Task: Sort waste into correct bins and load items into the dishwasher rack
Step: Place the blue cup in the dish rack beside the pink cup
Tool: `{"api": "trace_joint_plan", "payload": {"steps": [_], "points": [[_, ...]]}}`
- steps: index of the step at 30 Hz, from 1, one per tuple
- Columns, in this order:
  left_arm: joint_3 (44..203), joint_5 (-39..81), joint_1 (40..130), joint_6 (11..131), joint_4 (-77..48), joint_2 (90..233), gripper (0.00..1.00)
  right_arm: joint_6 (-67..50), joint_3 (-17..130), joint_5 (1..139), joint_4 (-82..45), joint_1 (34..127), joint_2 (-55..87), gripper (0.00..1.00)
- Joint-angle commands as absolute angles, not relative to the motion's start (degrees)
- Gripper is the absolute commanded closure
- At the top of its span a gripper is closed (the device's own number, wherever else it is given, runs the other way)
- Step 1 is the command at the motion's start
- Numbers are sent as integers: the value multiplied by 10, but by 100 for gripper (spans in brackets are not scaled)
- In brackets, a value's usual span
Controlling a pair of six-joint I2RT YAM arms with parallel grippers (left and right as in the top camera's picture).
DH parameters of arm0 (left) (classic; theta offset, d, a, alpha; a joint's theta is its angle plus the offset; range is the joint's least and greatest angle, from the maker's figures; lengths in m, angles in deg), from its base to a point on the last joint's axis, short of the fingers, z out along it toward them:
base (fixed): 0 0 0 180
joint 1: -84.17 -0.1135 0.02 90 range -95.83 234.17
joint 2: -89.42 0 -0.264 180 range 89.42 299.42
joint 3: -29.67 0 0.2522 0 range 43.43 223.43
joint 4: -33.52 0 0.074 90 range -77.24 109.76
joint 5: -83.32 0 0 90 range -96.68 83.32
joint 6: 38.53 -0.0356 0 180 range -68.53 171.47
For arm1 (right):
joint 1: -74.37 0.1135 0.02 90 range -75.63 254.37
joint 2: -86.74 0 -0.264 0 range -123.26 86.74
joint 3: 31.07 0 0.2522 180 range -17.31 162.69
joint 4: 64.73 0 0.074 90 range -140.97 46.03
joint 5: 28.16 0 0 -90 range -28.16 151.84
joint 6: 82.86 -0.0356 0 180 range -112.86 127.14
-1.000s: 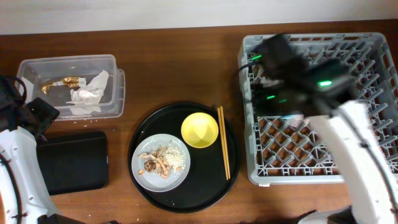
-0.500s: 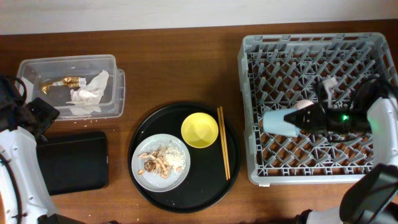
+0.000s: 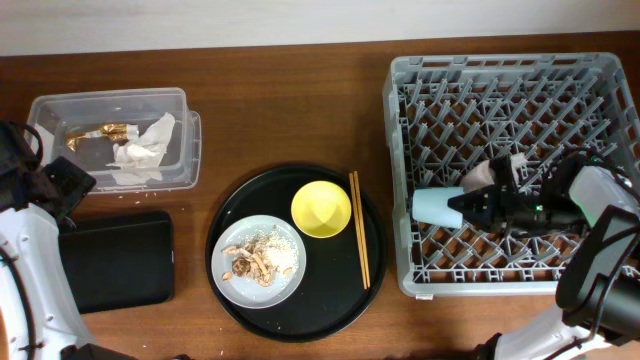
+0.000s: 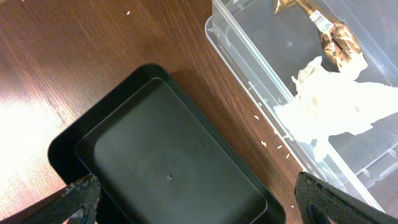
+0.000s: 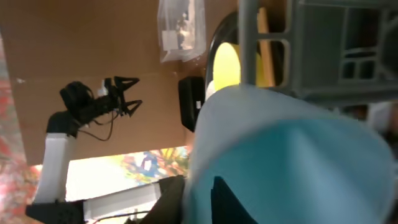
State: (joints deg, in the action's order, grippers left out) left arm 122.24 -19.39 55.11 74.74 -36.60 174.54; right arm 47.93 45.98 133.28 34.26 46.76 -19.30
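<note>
Since 0.5 s ago the R arm has dropped twd the rack's front. The small blue cup is now closer to the left wall of the dishwasher rack. R pincer is opening around the cup's rim. Cup lies sideways over the pegs, mouth twd the arm, just inside that wall. What looks like the small pink cup sits just behind it. Rack's back rows are open.

L pincer is spread wide, holding nothing, above the black rectangular tray, near its edge by the clear box.

Chopsticks lie along the round tray's right rim. A bare strip of bench sits btwn it and the rack.
</note>
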Motion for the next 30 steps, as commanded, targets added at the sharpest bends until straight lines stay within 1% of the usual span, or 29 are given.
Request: {"api": "trace_joint_plan", "payload": {"steps": [1,2,4,9,11,13,15,16,18,19,20,22,23,26,30], "points": [[1224,-200,550,750,-365,1740,1,487,455,1292,343,439,-177,78],[1224,-200,550,750,-365,1740,1,479,455,1279,343,427,-164,76],[1224,-200,550,750,-365,1740,1,452,455,1244,340,404,-134,76],[1224,-200,550,750,-365,1740,1,313,456,1123,295,335,-15,76],[1224,-200,550,750,-365,1740,1,268,456,1076,284,327,49,75],[1224,-200,550,750,-365,1740,1,261,456,1070,281,332,105,75],[1224,-200,550,750,-365,1740,1,262,456,1070,278,353,141,77],[1224,-200,550,750,-365,1740,1,261,456,1066,269,383,150,81],[1224,-200,550,750,-365,1740,1,254,456,1061,243,434,145,83],[1224,-200,550,750,-365,1740,1,240,456,1061,228,456,139,83],[1224,-200,550,750,-365,1740,1,214,456,1054,191,502,128,84],[1224,-200,550,750,-365,1740,1,162,456,1001,133,553,117,86],[1224,-200,550,750,-365,1740,1,155,456,990,115,570,116,87],[1224,-200,550,750,-365,1740,1,106,456,982,64,603,113,92],[1224,-200,550,750,-365,1740,1,77,456,930,57,605,81,94]]}}
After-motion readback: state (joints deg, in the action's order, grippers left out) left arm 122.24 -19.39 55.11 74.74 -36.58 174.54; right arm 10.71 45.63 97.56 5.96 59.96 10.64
